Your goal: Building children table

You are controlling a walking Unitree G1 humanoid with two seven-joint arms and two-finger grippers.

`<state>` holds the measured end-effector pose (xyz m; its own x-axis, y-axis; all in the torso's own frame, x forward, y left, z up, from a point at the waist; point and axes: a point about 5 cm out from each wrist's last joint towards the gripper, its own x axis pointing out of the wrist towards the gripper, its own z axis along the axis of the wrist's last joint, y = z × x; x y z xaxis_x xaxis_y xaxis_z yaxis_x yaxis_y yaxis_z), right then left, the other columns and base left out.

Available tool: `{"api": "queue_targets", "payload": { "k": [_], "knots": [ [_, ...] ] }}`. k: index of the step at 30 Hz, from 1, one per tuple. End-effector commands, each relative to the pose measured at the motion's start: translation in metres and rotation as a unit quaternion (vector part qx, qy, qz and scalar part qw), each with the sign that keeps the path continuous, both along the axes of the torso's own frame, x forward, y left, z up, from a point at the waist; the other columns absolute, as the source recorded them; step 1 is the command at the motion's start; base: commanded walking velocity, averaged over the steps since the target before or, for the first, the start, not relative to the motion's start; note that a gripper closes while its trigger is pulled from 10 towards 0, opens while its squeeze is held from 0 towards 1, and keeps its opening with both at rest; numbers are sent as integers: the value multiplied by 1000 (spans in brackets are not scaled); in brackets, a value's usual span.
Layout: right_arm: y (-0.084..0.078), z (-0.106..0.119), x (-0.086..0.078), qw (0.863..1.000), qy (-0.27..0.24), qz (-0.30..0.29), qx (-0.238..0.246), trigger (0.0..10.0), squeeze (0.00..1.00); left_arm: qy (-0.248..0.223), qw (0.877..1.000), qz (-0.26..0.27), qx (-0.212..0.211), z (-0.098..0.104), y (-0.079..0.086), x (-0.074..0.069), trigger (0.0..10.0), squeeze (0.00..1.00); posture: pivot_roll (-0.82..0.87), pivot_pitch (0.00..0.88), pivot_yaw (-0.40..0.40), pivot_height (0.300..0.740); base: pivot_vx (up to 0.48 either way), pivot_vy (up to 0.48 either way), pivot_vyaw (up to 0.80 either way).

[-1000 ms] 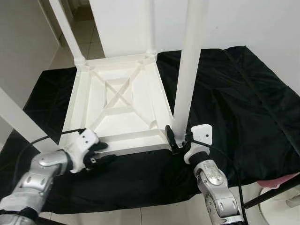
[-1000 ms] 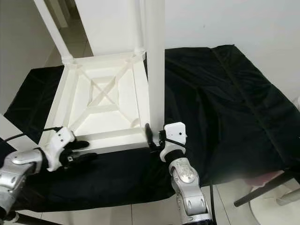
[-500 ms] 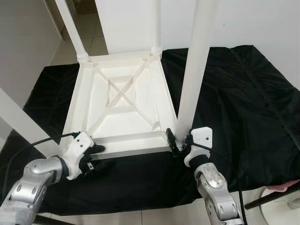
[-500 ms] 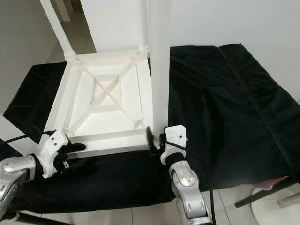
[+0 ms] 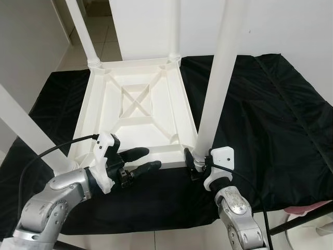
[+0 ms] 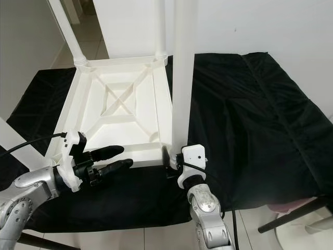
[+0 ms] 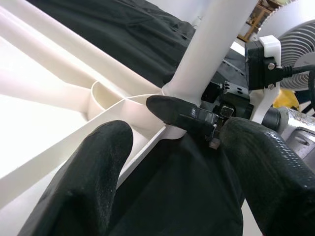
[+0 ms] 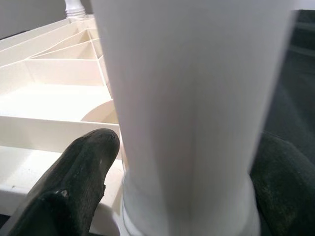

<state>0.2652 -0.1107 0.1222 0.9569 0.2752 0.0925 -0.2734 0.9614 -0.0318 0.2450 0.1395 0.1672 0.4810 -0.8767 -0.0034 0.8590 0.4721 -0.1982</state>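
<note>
- Right gripper (image 5: 194, 165): nearest the robot, at the near right corner of the upturned table top (image 5: 136, 112); its two black fingers (image 8: 78, 182) sit either side of the foot of the white leg (image 5: 218, 78) and pinch it.
- Left gripper (image 5: 139, 160): at the table's near edge, left of the right gripper; fingers spread apart, holding nothing, tips pointing toward the right gripper.
- Table top lies underside up on the black cloth (image 5: 260, 114), cross ribs visible.
- Gripped leg stands upright from the near right corner socket.
- Far corners: two more white legs (image 5: 83, 31) stand upright.
- Near left: another leg (image 5: 26, 130) slants across the view.
</note>
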Motion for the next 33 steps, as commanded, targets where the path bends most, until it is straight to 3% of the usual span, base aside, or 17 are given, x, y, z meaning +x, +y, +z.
{"api": "queue_targets", "payload": {
  "k": [1, 8, 10, 15, 20, 28, 33],
  "knots": [
    [3, -7, 5, 1000, 17, 11, -1, 10000, 0, 7, 1000, 9, 6, 1, 1, -4, 10000, 0, -17, 68, 47, 740, 0, 0, 0],
    [8, -5, 17, 999, 16, 29, -5, 10000, 0, 23, 1000, 6, 3, 0, -6, -11, 10000, 0, -16, 67, 44, 740, 0, 0, 0],
    [16, -4, 21, 998, 14, 53, -9, 10000, 0, 32, 999, 0, 2, -1, -10, -14, 10000, 0, -13, 66, 41, 740, 0, 0, 0],
    [34, -4, 18, 994, 14, 105, -15, 10000, 0, 38, 999, -13, 1, -4, -19, -20, 10000, 0, -6, 64, 36, 740, 0, 0, 0],
    [41, -5, 15, 992, 12, 124, -23, 10000, 0, 41, 999, -18, 1, -6, -24, -22, 10000, 0, -7, 63, 34, 740, 0, 0, 0],
    [32, 0, 11, 996, -14, 89, -24, 10000, 0, 47, 999, -15, 2, -6, -26, -25, 10000, 0, -9, 64, 34, 740, 0, 0, 0],
    [14, 3, 10, 999, -29, 27, 0, 10000, 0, 52, 999, -17, -1, -6, -29, -25, 10000, 0, -22, 67, 47, 740, 0, 0, 0]
  ]
}}
